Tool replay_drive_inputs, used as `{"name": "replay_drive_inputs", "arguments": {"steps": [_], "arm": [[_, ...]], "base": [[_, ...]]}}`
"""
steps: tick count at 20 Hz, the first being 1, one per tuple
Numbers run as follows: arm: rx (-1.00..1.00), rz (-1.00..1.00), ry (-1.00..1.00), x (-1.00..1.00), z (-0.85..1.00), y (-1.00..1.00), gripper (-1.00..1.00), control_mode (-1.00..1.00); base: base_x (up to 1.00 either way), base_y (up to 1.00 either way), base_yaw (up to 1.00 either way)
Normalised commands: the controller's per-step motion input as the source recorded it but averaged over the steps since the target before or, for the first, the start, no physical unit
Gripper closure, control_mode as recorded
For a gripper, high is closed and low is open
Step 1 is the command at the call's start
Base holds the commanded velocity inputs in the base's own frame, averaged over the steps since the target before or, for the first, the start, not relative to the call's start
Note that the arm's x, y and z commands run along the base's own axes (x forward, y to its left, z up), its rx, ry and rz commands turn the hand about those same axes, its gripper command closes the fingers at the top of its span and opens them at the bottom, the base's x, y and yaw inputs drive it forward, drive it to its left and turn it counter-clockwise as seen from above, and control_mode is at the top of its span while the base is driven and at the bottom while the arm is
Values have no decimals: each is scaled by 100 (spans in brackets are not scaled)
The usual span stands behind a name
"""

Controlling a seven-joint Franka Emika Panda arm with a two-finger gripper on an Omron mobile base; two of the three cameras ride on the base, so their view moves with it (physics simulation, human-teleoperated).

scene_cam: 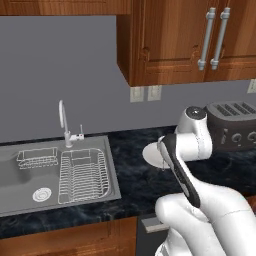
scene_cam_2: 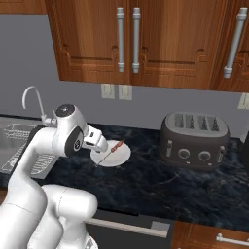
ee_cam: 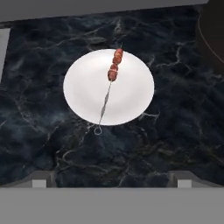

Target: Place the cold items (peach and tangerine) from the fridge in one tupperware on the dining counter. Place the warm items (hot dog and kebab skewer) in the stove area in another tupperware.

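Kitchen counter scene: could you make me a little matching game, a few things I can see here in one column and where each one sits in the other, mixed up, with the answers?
Things:
1. kebab skewer
2. toaster
3. dish rack
4. white plate

Places:
A. in the sink, beside the tap
B. on the dark counter, between sink and toaster
C. lying across the plate, ring end past the rim
D. on the counter under the wooden cabinets, on the far side of the plate from the sink

Pairs: 1-C, 2-D, 3-A, 4-B
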Motion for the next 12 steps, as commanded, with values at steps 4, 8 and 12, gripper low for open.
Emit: {"name": "replay_drive_inputs", "arguments": {"steps": [4, 8, 12], "arm": [[0, -4, 10, 67, -37, -20, -100, -100], [0, 0, 14, 78, -33, -21, -100, -100], [0, 1, 12, 77, -32, -9, -100, -100]], "base": [[0, 0, 0], [0, 0, 0], [0, 0, 0]]}}
